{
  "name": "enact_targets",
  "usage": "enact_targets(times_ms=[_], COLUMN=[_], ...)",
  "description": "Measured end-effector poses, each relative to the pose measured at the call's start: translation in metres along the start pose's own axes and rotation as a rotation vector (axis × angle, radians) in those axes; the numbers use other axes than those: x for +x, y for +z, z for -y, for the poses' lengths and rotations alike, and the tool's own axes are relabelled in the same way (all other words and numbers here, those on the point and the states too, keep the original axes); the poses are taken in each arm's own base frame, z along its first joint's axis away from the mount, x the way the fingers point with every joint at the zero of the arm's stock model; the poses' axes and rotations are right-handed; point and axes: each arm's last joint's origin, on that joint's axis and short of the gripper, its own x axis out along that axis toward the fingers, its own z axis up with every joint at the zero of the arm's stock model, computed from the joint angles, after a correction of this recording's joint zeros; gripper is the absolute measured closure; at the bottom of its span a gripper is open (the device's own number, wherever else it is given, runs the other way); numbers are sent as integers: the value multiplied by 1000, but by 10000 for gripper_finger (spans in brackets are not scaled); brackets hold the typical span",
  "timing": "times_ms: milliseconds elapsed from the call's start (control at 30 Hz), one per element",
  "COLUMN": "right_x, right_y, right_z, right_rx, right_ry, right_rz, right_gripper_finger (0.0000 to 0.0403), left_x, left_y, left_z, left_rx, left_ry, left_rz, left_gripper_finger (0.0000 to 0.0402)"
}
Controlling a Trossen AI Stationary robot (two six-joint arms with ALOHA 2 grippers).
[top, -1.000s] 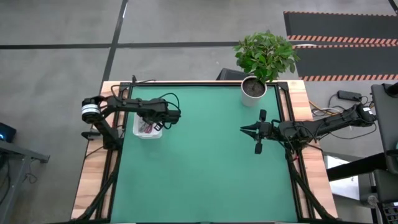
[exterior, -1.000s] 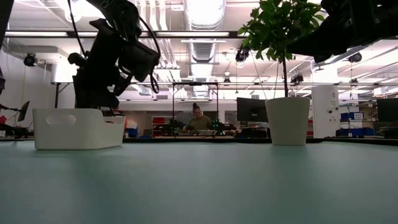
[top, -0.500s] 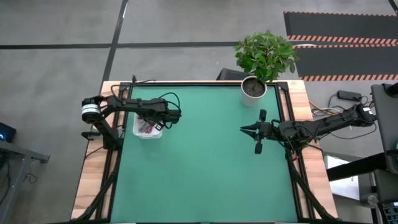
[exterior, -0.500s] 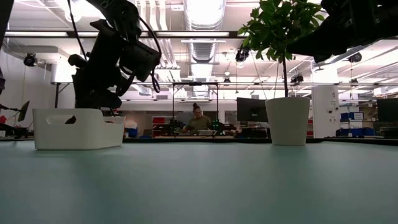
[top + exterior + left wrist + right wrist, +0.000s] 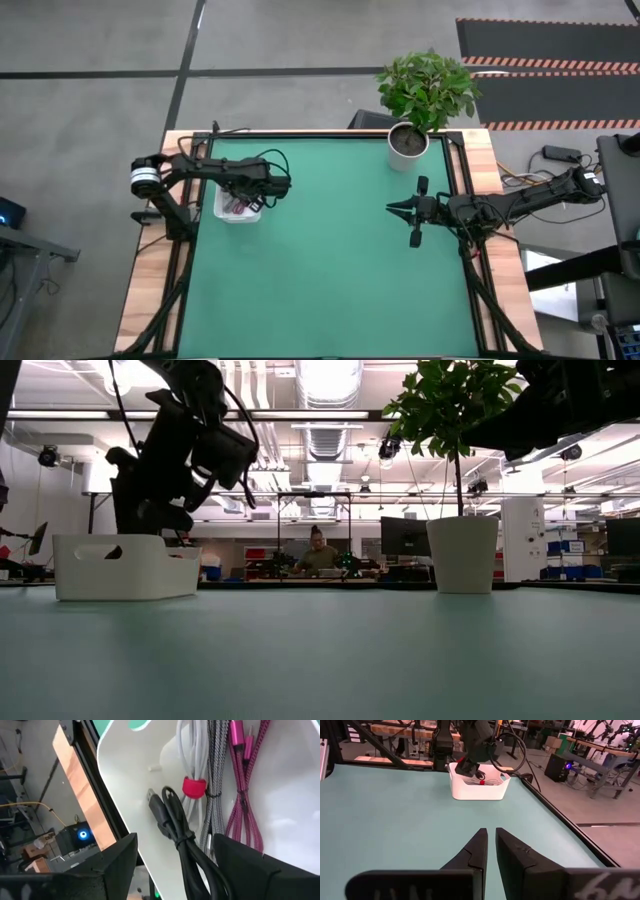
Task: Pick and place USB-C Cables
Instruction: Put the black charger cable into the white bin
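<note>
A white tray [image 5: 237, 208] stands at the table's left, and in it lie the USB-C cables. Side by side are a black cable [image 5: 172, 825], a white one [image 5: 192, 750] with a red tie [image 5: 194, 786], a grey braided one [image 5: 216, 765] and a red one [image 5: 245, 795]. My left gripper [image 5: 172, 841] hangs open over the tray and points down into it. Its fingers stand on either side of the black cable. My right gripper [image 5: 392, 208] hovers shut at the table's right, pointing left, with nothing between its fingers [image 5: 480, 845].
A potted plant [image 5: 407, 140] in a white pot [image 5: 463, 553] stands at the table's far right. The green mat [image 5: 330, 260] lies bare between the two arms. Beyond the table a person [image 5: 318, 555] sits at a desk.
In the low view a dark shape has come to show behind the tray's handle slot, where the slot was light a second ago. My left gripper has stayed over the tray.
</note>
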Motion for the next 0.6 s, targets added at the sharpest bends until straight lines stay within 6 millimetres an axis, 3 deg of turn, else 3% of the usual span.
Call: enact_targets(times_ms=[600], right_x=[0], right_y=[0], right_z=[0], right_rx=[0], right_ry=[0], right_rz=[0], right_gripper_finger=[376], left_x=[-11], left_y=[-6], left_z=[-6], left_rx=[39], left_ry=[-41], left_rz=[-142], left_gripper_finger=[159])
